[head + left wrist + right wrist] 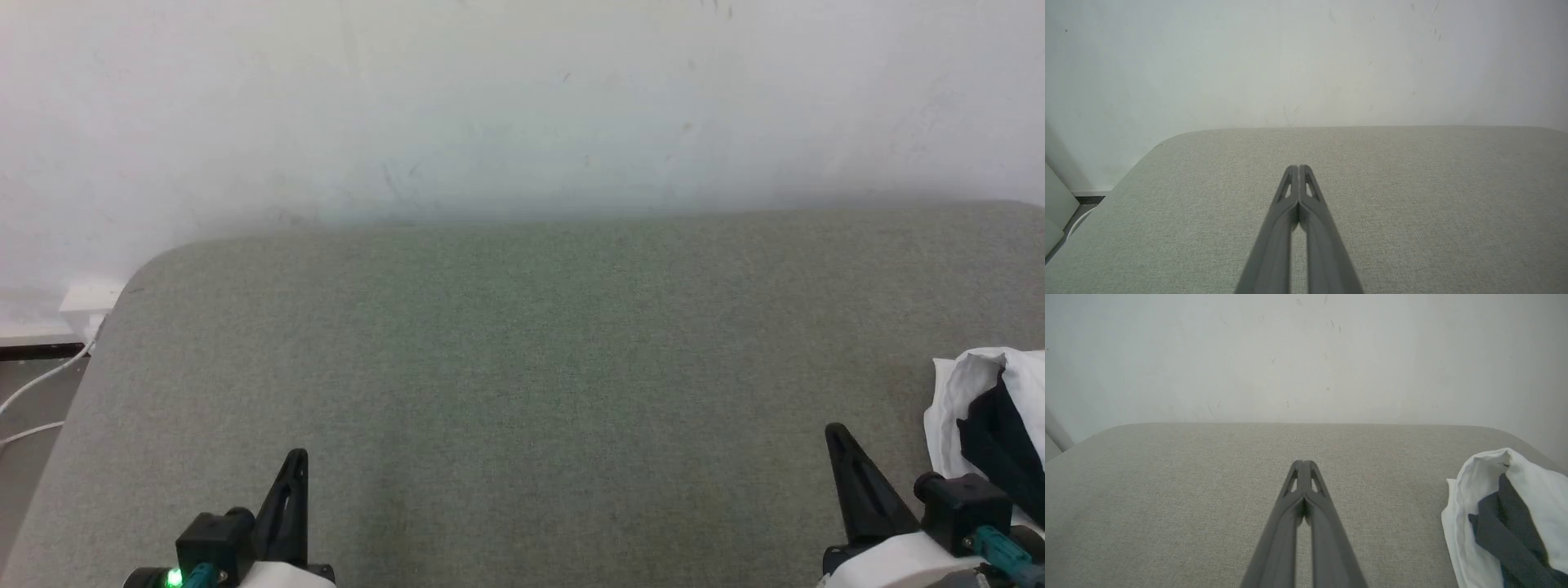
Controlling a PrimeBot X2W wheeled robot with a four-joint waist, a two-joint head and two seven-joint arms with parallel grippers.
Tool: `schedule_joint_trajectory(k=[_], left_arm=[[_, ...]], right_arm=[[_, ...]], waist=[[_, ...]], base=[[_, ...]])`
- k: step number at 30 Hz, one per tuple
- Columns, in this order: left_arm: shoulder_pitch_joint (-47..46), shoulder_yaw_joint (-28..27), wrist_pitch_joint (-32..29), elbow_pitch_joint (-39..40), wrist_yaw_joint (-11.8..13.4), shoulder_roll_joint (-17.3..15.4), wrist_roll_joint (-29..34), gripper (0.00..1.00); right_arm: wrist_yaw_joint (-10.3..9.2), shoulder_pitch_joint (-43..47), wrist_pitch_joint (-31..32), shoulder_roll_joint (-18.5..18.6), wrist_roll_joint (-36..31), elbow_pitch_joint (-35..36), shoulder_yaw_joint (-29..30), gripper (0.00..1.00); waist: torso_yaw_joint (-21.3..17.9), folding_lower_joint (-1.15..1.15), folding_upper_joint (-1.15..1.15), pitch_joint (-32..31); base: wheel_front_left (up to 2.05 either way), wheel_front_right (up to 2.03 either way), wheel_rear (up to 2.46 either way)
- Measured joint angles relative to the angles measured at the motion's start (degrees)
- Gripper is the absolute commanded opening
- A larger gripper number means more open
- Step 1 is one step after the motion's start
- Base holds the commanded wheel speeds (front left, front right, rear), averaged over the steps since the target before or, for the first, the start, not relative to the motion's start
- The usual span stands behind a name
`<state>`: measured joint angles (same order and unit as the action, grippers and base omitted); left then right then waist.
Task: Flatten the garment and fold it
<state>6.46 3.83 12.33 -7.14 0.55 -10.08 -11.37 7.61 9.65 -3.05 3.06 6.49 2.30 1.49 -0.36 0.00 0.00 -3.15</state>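
The left gripper (1299,167) is clenched, its two dark fingers pressed together tip to tip with nothing between them. It hangs well above the grey cloth-covered table (1412,196) at the near left. A small green light glows on its wrist housing in the head view.

The right gripper (1303,462) is closed the same way, fingers meeting at the tips and holding nothing. It sits at the near right of the table, pointing toward the far edge.

Just to the right of that gripper lies the garment (1506,518), bunched in a heap at the table's right end (not flattened at all). White cloth wraps around the outside and a black part lies folded in the middle. In the head view the heap runs off the right edge of the picture, close beside the right wrist but apart from the fingers.

Beyond the table's far edge stands a pale, scuffed wall (522,106). At the left a white cable (41,384) runs down from a white socket (86,298) low on the wall.
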Motion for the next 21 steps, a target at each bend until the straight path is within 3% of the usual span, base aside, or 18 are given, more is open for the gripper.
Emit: schedule_joint_trajectory(k=[21], left_arm=[[-1.0, -0.7, -2.4, 1.3, 0.0, 1.4, 2.0, 0.0]], right_arm=[[0.0, -1.6, 0.5, 0.0, -1.1, -0.5, -0.2, 0.0]], waist=[[0.1, 0.0, 0.0, 0.6]], base=[[0.0, 0.0, 0.0]])
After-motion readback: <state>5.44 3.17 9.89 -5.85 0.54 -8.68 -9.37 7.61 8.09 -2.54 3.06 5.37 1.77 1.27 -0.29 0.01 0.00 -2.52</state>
